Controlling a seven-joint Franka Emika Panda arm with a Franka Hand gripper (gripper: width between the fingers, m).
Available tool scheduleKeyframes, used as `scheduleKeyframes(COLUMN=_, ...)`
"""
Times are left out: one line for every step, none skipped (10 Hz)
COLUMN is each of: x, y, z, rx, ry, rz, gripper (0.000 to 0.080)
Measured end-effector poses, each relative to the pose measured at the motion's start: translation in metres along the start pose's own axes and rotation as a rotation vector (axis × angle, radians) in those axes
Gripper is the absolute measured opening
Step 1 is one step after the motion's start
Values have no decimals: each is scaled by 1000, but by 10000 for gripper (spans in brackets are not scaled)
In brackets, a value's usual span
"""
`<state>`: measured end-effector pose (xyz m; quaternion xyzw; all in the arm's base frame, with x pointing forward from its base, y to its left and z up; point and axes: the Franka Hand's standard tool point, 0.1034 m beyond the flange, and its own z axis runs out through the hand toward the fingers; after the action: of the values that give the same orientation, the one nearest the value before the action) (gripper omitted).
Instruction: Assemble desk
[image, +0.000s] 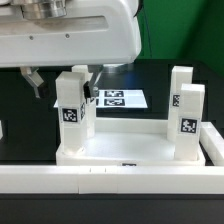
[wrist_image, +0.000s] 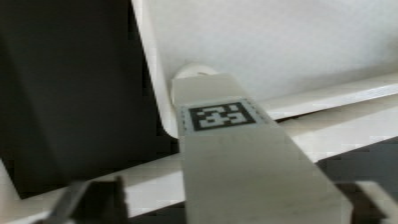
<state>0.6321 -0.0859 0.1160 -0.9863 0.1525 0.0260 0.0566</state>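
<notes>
Your pincer (image: 62, 88) hangs over the near leg (image: 72, 108) on the exterior view's left. One dark finger (image: 35, 83) sits to the left of that leg and the other (image: 88, 80) just beside its right edge. The fingers are spread on both sides of the leg rather than pinching it, and dark space shows between the left finger and the leg's side. In the wrist view the same leg (wrist_image: 228, 160) runs up the middle with its square black-and-white marker (wrist_image: 221, 115) facing the camera, and the two fingertips (wrist_image: 98, 198) flank it low in the picture. There is a dark gap on one side. On the other side the finger is so close that you cannot tell whether it touches. The desk tray (image: 130, 148) lies flat on the black tabletop (image: 150, 72), with its raised rim up and its legs standing upright at the corners. Two more marked legs stand at the exterior view's right, one nearer (image: 190, 122) and one further back (image: 181, 85). The marker board (image: 120, 98) lies flat on the tabletop behind the tray. A long white rail (image: 110, 182) runs across the front, just beside the tray's near edge.
</notes>
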Motion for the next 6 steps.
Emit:
scheduleKeyframes(x=0, y=0, z=0, rx=1, ry=0, rz=68, gripper=392)
scheduleKeyframes(x=0, y=0, z=0, rx=0, ry=0, rz=139, gripper=288)
scheduleKeyframes(x=0, y=0, z=0, rx=0, ry=0, rz=169, gripper=288)
scheduleKeyframes(x=0, y=0, z=0, rx=1, ry=0, rz=262, gripper=288)
scheduleKeyframes(x=0, y=-1, z=1, rx=1, ry=1, rz=351, gripper=288)
scheduleKeyframes(x=1, y=-7, z=1, rx=3, ry=24, rz=518, gripper=288)
